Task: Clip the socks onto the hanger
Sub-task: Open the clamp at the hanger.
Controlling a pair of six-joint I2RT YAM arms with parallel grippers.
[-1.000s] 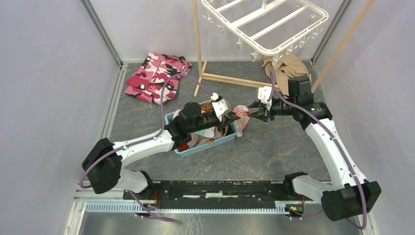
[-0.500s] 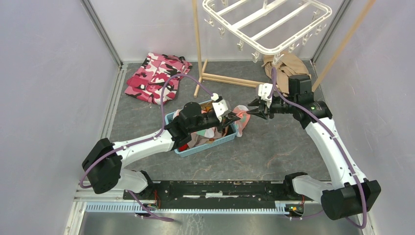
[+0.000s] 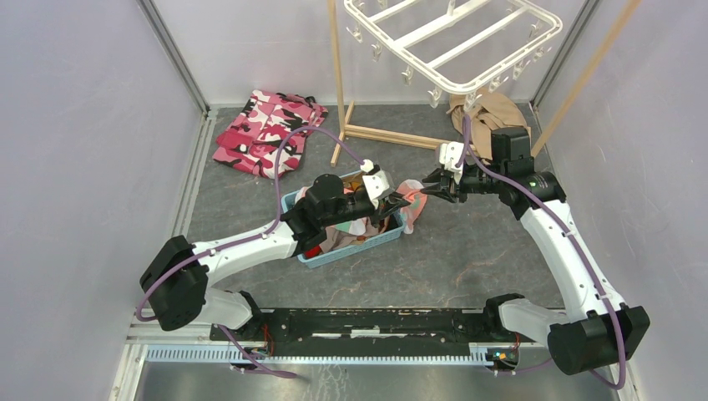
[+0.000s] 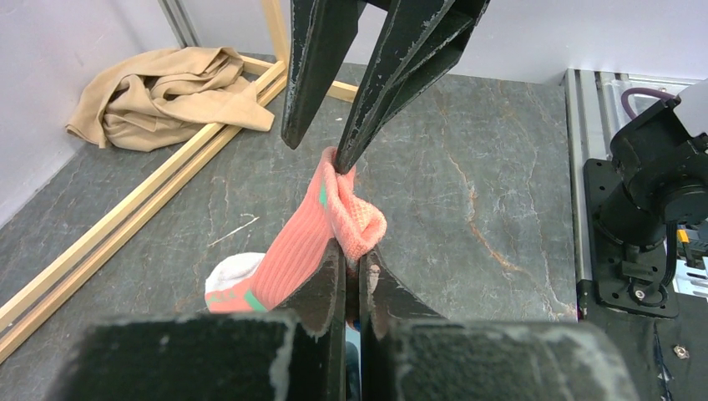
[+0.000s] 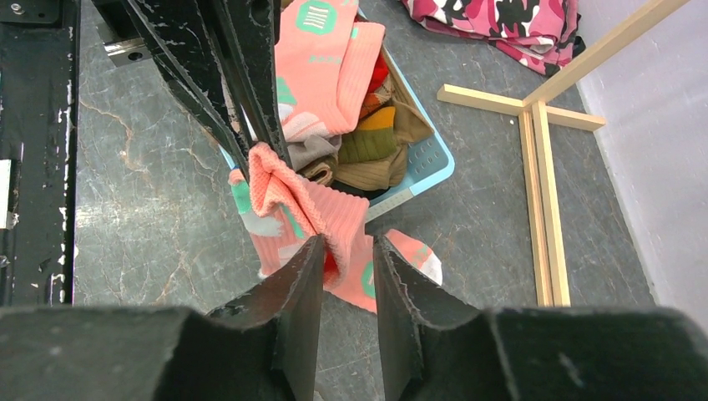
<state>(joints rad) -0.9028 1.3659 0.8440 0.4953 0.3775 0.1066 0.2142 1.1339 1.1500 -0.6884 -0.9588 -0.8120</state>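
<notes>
A salmon-pink sock [image 4: 288,251] with teal and white patches hangs between the two grippers, just right of the blue basket [image 3: 361,243]. My left gripper [image 4: 352,252] is shut on its cuff; from above the left gripper [image 3: 401,200] reaches out over the basket. My right gripper [image 5: 346,244] faces it with jaws partly open, a fold of the sock [image 5: 334,213] between the fingers. Seen from above, the right gripper [image 3: 428,185] sits at the sock [image 3: 415,200]. More socks [image 5: 334,67] fill the basket [image 5: 430,163]. The white hanger [image 3: 455,85] hangs at the back.
A pink camouflage garment [image 3: 267,132] lies at the back left. A tan cloth [image 3: 488,113] is bunched under the hanger. The wooden pole stand [image 3: 338,75] rises behind the basket, its base bars [image 5: 538,167] on the floor.
The right gripper's jaws have narrowed around the sock's fold, and it has edged slightly toward the back. The left gripper has stayed shut and still.
</notes>
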